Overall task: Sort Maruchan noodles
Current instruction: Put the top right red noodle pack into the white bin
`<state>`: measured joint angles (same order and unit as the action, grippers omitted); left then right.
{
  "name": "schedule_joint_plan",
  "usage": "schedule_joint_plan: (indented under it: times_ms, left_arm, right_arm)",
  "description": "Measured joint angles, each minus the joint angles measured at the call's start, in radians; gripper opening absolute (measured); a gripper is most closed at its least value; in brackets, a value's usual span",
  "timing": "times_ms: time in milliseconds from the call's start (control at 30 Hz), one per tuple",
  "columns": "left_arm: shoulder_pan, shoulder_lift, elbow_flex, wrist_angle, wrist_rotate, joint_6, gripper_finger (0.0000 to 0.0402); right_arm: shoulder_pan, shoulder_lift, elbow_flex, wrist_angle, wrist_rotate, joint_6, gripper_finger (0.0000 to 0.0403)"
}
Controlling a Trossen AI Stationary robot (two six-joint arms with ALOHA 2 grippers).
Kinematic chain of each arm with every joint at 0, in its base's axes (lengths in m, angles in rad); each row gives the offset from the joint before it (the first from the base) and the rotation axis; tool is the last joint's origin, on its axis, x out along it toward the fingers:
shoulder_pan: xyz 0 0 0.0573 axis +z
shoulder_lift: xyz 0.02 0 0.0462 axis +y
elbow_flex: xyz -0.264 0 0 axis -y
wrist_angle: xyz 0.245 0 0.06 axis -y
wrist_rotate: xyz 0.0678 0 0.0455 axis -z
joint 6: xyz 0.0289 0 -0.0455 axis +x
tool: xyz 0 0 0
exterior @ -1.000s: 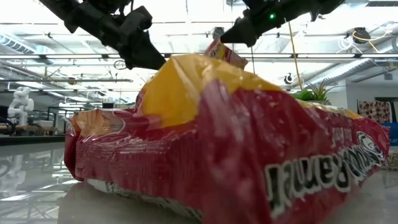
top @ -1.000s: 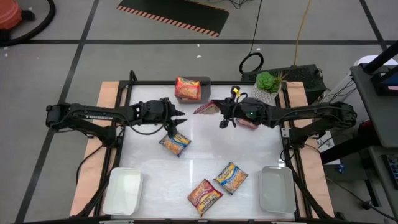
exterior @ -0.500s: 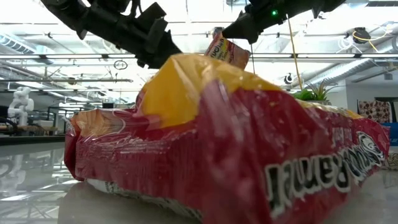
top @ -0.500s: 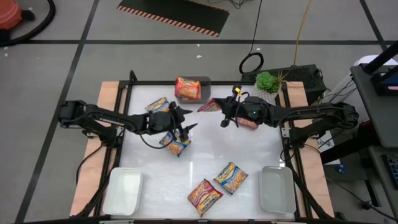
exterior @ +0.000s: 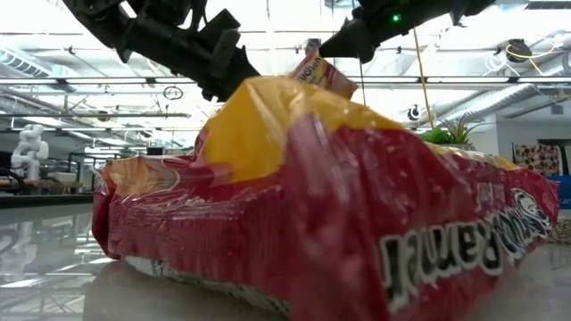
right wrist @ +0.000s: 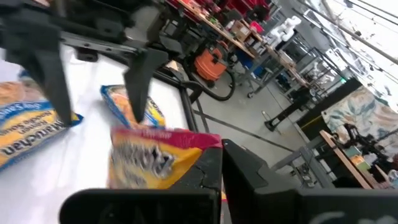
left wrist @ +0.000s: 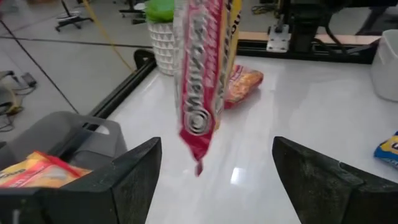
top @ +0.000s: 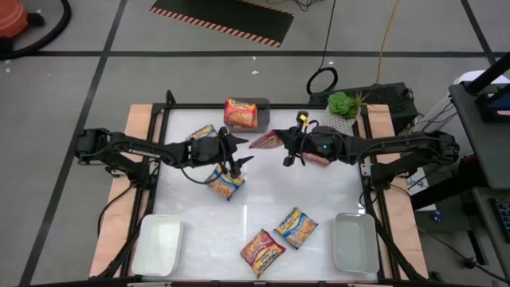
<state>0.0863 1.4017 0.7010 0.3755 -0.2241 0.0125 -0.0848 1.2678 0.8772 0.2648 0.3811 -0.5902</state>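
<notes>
Since a second ago, left arm has stretched inward across the white worktop (top: 263, 199), its left tool (top: 233, 155) spread empty above a blue packet (top: 224, 184). Right tool (top: 279, 142) pinches a red packet (top: 264, 140) aloft.

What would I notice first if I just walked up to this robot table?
Probably the two dark arms meeting over the middle of the white table. The right claw is shut on a red noodle packet, dangling it in the air, while the open left claw hovers above a blue-and-yellow packet. An orange packet sits in a grey bin at the far edge.
</notes>
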Motion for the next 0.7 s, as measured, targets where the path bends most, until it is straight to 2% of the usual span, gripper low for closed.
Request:
schedule_joint_plan:
  times_ms: [133,367,700]
  left_arm:
    - [0.016,0.013,0.000,0.033,0.030,-0.014,0.0312]
    - [0.021,0.039,-0.002,0.102,0.178,-0.015,0.0312]
    - [0.021,0.051,-0.001,0.116,0.194,-0.010,0.0309]
  right_arm:
    - [0.016,0.000,0.000,0.001,-0.068,0.009,0.0000]
    - [0.035,0.001,0.000,0.012,-0.072,0.029,0.0000]
    - [0.041,0.001,0.000,0.015,-0.073,0.029,0.0000]
